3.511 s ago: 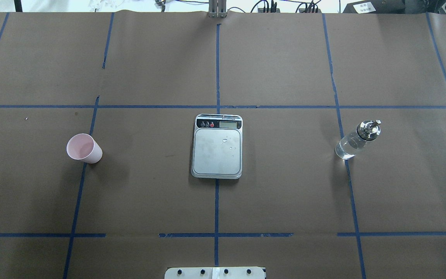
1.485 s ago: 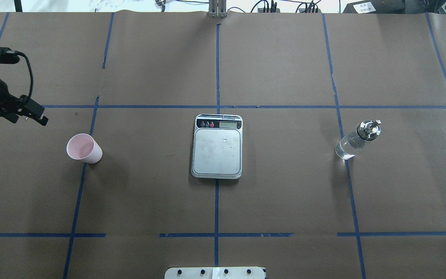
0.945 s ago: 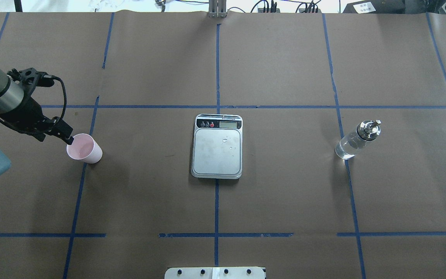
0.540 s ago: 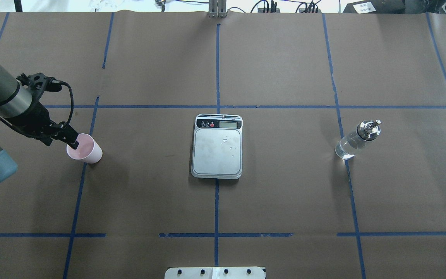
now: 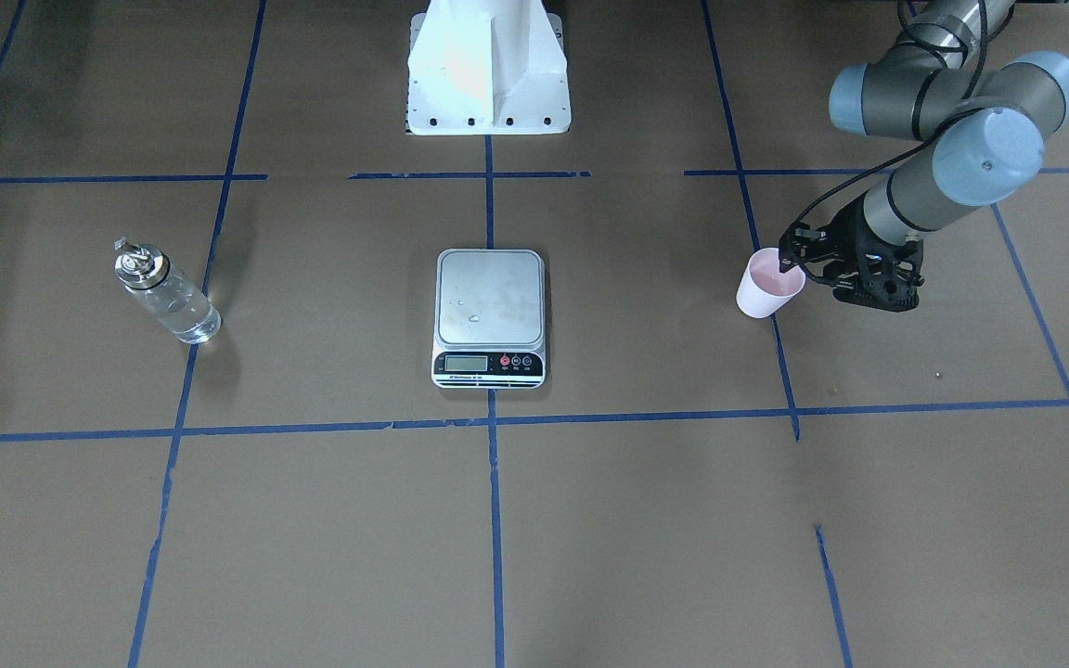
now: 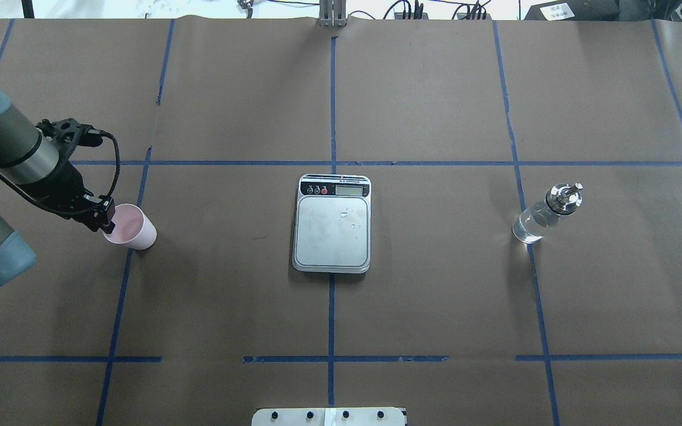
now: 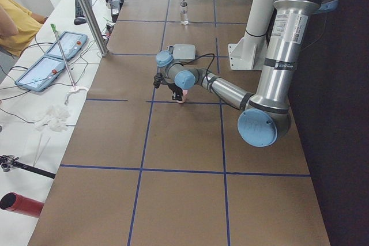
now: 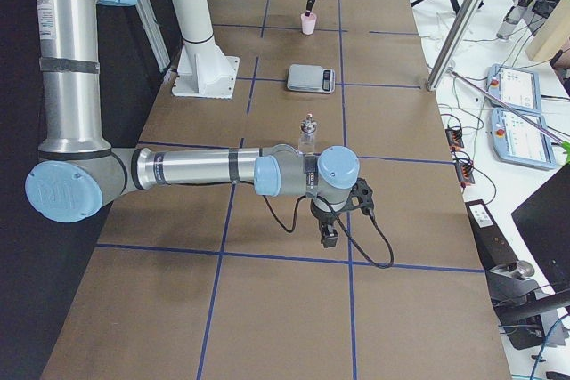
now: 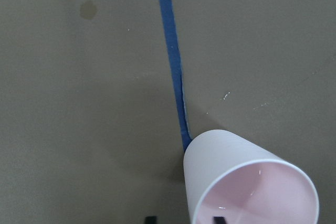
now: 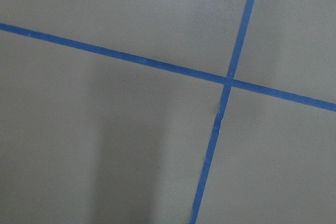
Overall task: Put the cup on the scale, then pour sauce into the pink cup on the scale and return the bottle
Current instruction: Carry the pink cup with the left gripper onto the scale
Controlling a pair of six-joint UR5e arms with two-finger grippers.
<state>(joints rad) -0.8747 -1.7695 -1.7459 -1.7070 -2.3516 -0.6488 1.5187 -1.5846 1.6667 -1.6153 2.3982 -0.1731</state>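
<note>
The pale pink cup (image 6: 132, 229) stands upright on the table at the left, also seen in the front view (image 5: 765, 291) and the left wrist view (image 9: 247, 182). My left gripper (image 6: 108, 218) is closing at the cup's near rim, fingers straddling the wall: one fingertip (image 9: 219, 220) inside, the other (image 9: 150, 219) outside. The scale (image 6: 332, 231) lies in the middle with drops on its platform. The glass bottle (image 6: 545, 214) of clear sauce stands at the right. My right gripper (image 8: 328, 236) shows only in the exterior right view, near the bottle (image 8: 308, 133); I cannot tell its state.
Blue tape lines (image 6: 331, 163) divide the brown paper table cover. The robot's white base (image 5: 486, 74) stands at the table's near edge in front of the scale. A metal pole (image 7: 86, 10) and tablets (image 7: 52, 61) are on the operators' side.
My left arm came in from the left and came down to the cup, one finger now inside its rim. The cup, scale and bottle have not moved.
</note>
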